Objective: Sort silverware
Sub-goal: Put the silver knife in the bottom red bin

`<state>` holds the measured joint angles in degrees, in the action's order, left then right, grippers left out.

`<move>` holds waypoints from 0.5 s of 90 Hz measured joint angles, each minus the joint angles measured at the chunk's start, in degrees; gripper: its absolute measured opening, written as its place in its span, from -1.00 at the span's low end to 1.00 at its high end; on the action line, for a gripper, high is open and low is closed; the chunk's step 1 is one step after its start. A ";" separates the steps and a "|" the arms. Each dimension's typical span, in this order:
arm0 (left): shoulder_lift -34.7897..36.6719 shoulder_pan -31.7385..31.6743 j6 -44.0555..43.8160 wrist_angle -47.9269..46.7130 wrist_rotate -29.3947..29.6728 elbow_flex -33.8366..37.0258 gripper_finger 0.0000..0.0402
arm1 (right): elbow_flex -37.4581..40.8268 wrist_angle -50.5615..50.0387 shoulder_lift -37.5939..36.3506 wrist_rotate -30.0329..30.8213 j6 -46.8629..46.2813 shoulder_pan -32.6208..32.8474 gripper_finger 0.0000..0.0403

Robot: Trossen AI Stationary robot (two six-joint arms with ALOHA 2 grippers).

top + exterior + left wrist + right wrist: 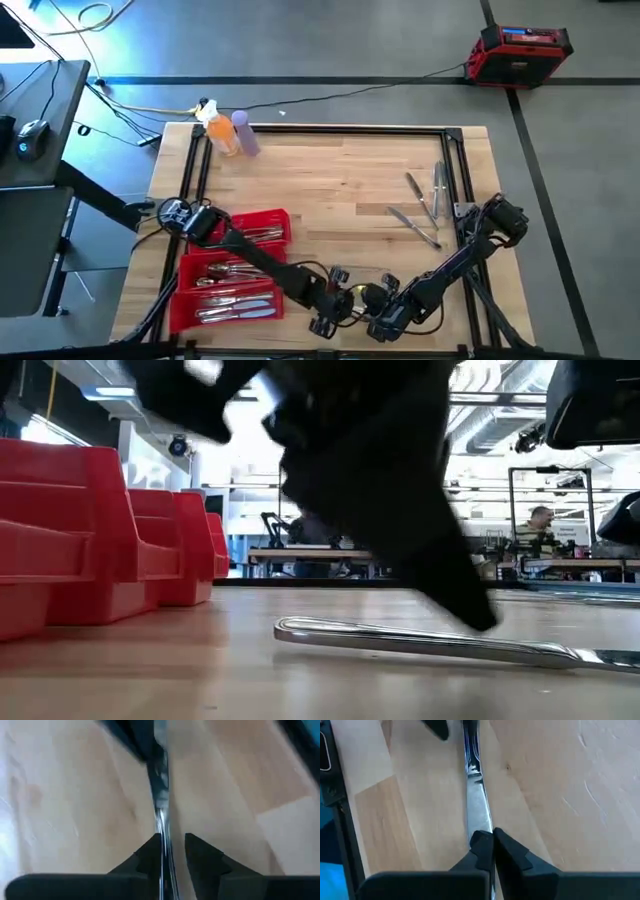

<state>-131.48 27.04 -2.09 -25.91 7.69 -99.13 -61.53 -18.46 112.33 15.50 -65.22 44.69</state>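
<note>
Down at the near edge of the wooden table [330, 170], both arms meet over a single piece of silverware [430, 643], a slim metal utensil lying flat on the boards. The left gripper [335, 310] reaches in from the tray side; in its wrist view the two dark fingers [147, 857] stand slightly apart, one on each side of the utensil's shaft [162, 810], with a narrow gap on one side, so the jaws straddle it and are not pressed onto it. The right gripper [383, 318] comes in from the opposite side; its wrist view shows its fingers [507, 850] drawn close together at the end of the same utensil [477, 795], pinching it. The low view shows the utensil resting on the table beneath the dark bulk of the arms.

Left of the grippers sits the red tray [283, 222], its compartments holding sorted cutlery [235, 290]. Several loose pieces [425, 205] lie near the table's right edge, well apart from the tray. An orange bottle [220, 130] and a purple bottle [246, 133] stand touching at the far left corner. A person [540, 530] sits at a bench in the room beyond.
</note>
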 joint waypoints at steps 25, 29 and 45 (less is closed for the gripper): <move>-0.02 -0.19 -0.67 -2.49 5.14 0.00 -0.42 | -0.01 -0.20 0.00 0.65 -0.49 0.00 -1.00; -0.02 -0.17 -0.67 -2.71 5.35 0.00 -0.41 | -0.01 -0.20 0.00 0.78 -0.60 0.00 -1.00; -0.66 0.02 -0.67 -1.85 5.43 -0.08 -0.37 | -0.01 -0.15 0.02 1.51 -0.71 0.02 -1.00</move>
<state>-132.14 27.07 -2.76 -27.76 13.11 -99.21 -61.54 -18.61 112.36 17.01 -65.93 44.71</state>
